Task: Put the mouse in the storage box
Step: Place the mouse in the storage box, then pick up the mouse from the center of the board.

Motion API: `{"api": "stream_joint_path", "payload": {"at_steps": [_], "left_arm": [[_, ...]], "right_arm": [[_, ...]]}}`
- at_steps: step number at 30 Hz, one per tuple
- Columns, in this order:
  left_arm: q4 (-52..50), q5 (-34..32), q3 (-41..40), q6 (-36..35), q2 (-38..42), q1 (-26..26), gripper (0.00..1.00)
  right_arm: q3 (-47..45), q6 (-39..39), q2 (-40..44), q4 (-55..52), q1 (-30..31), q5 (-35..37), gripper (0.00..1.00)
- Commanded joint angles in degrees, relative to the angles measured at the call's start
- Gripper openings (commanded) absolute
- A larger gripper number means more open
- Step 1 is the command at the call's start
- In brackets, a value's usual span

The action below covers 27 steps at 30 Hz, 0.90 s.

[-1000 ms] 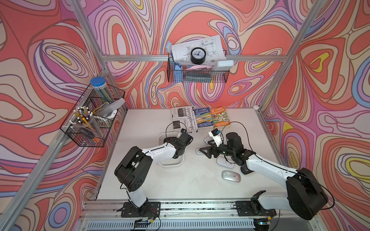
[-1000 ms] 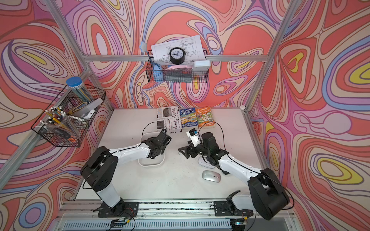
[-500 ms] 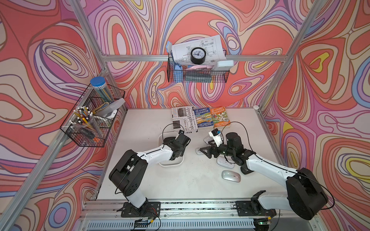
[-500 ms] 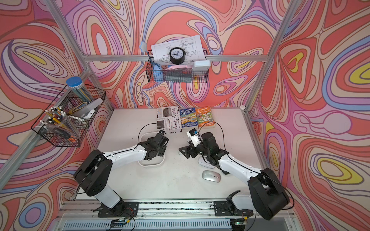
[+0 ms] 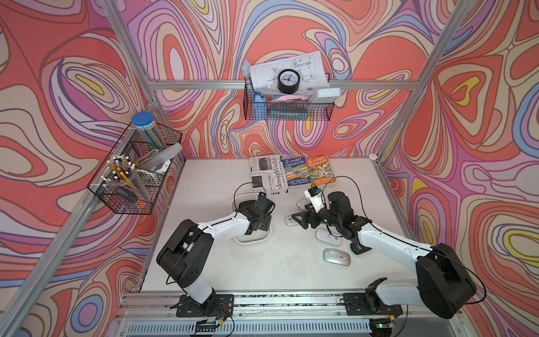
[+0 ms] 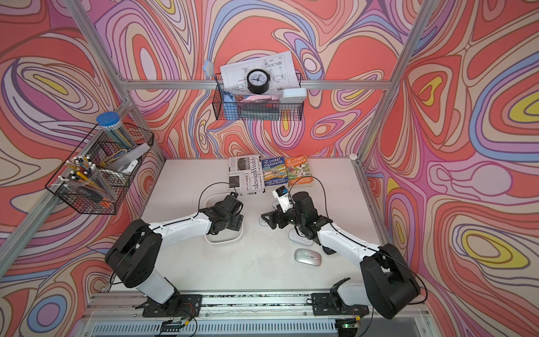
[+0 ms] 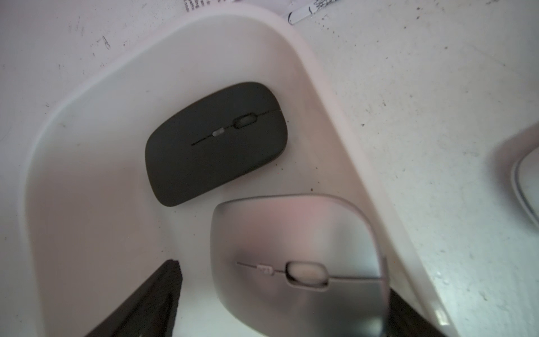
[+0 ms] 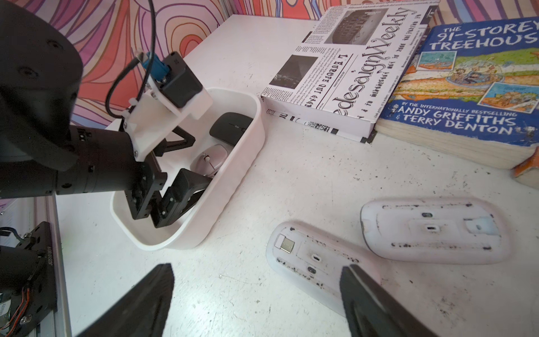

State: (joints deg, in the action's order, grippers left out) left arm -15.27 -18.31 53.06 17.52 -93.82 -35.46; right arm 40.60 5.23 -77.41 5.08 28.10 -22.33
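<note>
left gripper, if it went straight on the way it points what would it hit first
Likely the flat silver plastic mouse lying in the white plastic storage box, between the open jaws of the left gripper, though the gap to it is unclear.

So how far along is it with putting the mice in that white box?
Done: a black mouse and a silver mouse lie in the storage box. In hand: nothing is gripped; the left hand hangs open over the silver one, and the right hand is open above two upturned white mice. Left: those, a second silver mouse and a white one on the table.
</note>
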Motion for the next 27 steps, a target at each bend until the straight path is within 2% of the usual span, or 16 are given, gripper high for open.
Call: {"api": "stream_joint_path", "payload": {"at_steps": [1, 10, 27], "left_arm": [[-0.33, 2.34, -1.11, 1.19, 3.05, 1.07, 0.91], [1.42, 9.28, -3.81, 4.16, 5.54, 2.97, 0.95], [1.87, 13.81, -3.00, 5.59, 5.30, 5.97, 0.98]], "right_arm": [[1.63, 0.60, -0.72, -1.16, 0.27, 0.94, 0.91], [4.58, 4.41, -2.96, -4.74, 0.23, 7.52, 0.97], [9.36, 6.86, -6.33, -10.59, 0.21, 11.94, 0.98]]}}
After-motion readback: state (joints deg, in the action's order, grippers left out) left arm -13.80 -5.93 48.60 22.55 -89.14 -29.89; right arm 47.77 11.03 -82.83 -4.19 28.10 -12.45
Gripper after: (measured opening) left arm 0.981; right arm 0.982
